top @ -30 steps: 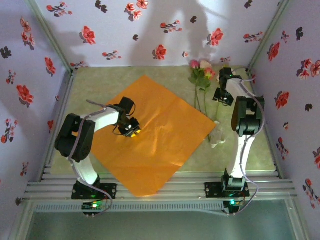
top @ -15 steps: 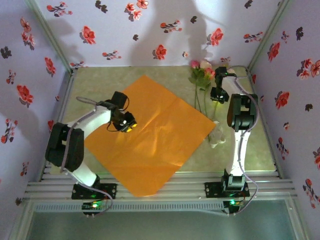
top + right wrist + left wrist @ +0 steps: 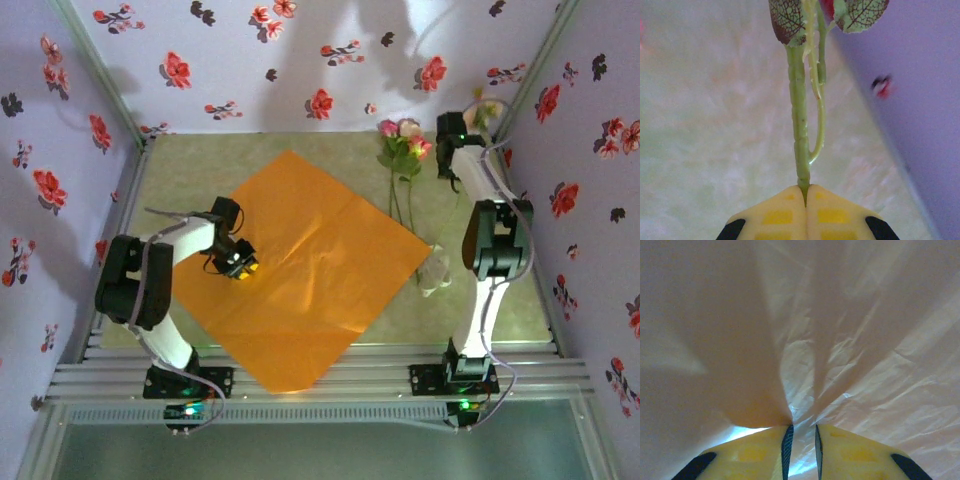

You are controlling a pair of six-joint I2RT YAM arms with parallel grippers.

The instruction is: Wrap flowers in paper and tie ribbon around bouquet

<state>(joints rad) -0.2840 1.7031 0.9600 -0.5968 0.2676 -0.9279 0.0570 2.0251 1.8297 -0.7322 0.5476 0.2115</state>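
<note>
Flowers (image 3: 402,150) look light and fragile, so the right gripper (image 3: 806,187) clamps one stem (image 3: 799,125). Left gripper (image 3: 801,427) pinches thin, limp paper (image 3: 310,270).

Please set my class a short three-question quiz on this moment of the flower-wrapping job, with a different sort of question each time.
1. True or false: the right gripper is shut on a flower stem.
2. What is the left gripper pinching? A the paper; B a flower stem; C a cable.
3. Fill in: the ribbon lies on the table by the paper's ___ corner, as the robot sees it.
Key: 1 true; 2 A; 3 right.
</note>
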